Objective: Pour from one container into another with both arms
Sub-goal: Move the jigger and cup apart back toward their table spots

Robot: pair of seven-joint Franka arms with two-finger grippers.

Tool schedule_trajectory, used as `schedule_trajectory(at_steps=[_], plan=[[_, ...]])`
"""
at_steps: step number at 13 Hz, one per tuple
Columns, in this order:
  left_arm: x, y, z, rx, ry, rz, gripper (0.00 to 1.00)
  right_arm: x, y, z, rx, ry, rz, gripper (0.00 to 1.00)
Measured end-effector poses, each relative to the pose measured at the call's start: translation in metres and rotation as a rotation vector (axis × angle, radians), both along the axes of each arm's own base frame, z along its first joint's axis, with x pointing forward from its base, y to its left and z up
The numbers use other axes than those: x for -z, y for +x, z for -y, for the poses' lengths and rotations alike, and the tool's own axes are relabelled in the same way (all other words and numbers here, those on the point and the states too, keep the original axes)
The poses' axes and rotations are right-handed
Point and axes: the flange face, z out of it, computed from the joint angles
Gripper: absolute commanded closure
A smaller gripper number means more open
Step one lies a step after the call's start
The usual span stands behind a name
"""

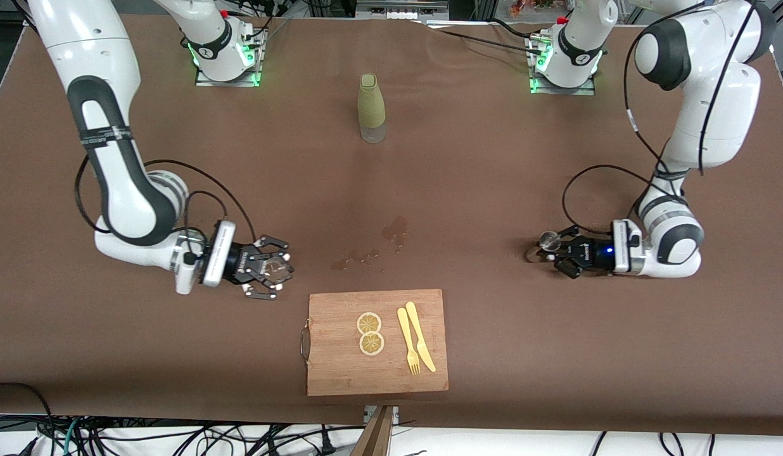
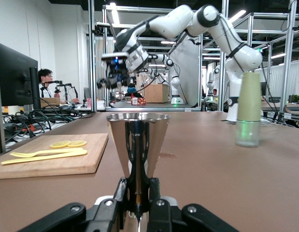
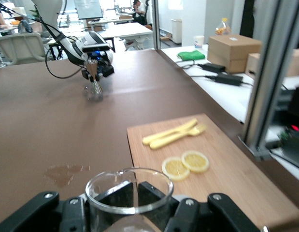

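Left gripper [image 1: 552, 251] low at the left arm's end of the table, jaws clamped on the waist of a steel jigger [image 2: 138, 145], upright between them. Right gripper [image 1: 274, 266] raised at the right arm's end, closed on a clear glass beaker [image 3: 129, 192], seated between its fingers. Small spill [image 1: 394, 231] between both, farther from the camera than the cutting board [image 1: 328, 367]. Green bottle [image 1: 371, 107] upright near the bases.
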Motion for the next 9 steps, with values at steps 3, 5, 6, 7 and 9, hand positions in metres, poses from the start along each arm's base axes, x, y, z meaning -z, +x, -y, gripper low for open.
schedule_trajectory(at_steps=[3, 5, 6, 7, 9], plan=[[0.005, -0.031, -0.074, -0.012, 0.003, 0.018, 1.00, 0.018, -0.001, 0.064, 0.110, 0.001, -0.030, 1.00], [0.008, -0.054, -0.114, -0.019, -0.001, 0.020, 1.00, 0.028, -0.009, 0.086, 0.096, 0.009, -0.025, 1.00], [0.010, -0.063, -0.126, -0.022, -0.005, 0.011, 1.00, 0.036, -0.017, 0.096, 0.078, 0.015, -0.024, 1.00], [0.013, -0.070, -0.134, -0.027, -0.008, 0.003, 1.00, 0.046, -0.026, 0.107, 0.061, 0.016, -0.017, 1.00], [0.019, -0.079, -0.142, -0.040, -0.013, -0.010, 1.00, 0.072, -0.047, 0.127, 0.025, 0.042, -0.021, 1.00]])
